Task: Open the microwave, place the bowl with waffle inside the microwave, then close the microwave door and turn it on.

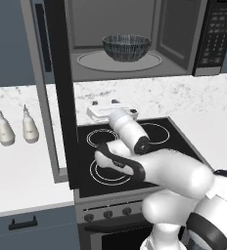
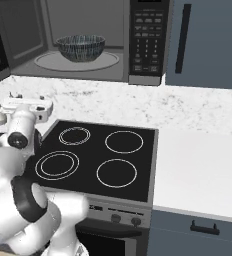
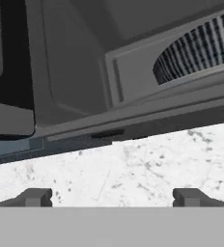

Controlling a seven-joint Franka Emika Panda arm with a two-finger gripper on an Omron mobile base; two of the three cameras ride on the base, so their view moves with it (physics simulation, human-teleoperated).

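The microwave (image 1: 176, 41) stands wide open above the stove, its keypad (image 2: 147, 40) at the right. The dark streaked bowl (image 1: 126, 47) sits inside on the glass turntable (image 1: 91, 61); the waffle is hidden. The microwave door (image 1: 56, 93) swings out to the left, edge-on toward me. My gripper (image 1: 104, 103) hovers in front of the marble backsplash just below the microwave's lower edge, open and empty. In the hand view the fingertips (image 3: 34, 197) stand far apart, with the bowl (image 3: 201, 48) up and to the right.
A black four-ring stovetop (image 2: 103, 155) lies under my arm. Two white bottles (image 1: 5, 129) (image 1: 30, 127) stand on the counter left of the door. A dark blue cabinet door (image 2: 208, 45) with a bar handle is right of the microwave.
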